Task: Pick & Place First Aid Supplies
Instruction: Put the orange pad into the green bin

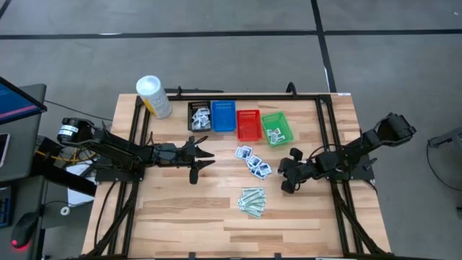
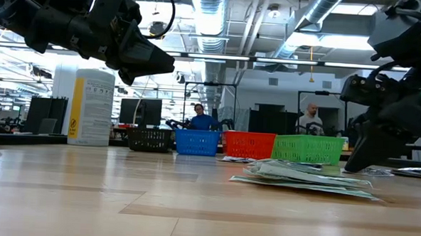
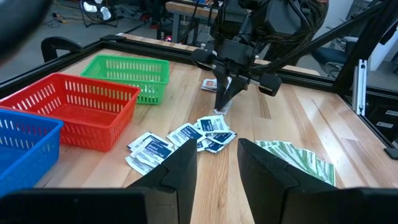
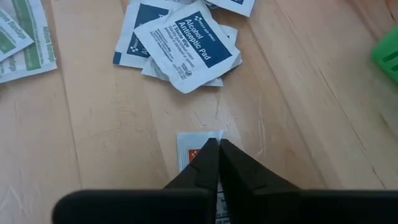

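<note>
So my right claw [image 4: 217, 144] is pinched fully shut on the edge of a small flat white packet with red print [image 4: 194, 144], lying on the wooden surface [image 4: 99, 130]. It runs lengthwise straight under the fingers. Green mesh basket [image 1: 276, 127] sits around 11 o'clock from that claw. Left claw [image 1: 204, 159] hangs part open and empty, farther off.

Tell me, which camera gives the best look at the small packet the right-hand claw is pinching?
The right wrist view: the right gripper is shut on the red-printed packet, lying flat on the table. The left wrist view shows that gripper from afar; the high view hides the packet under the gripper; in the low view I cannot find it.
</note>
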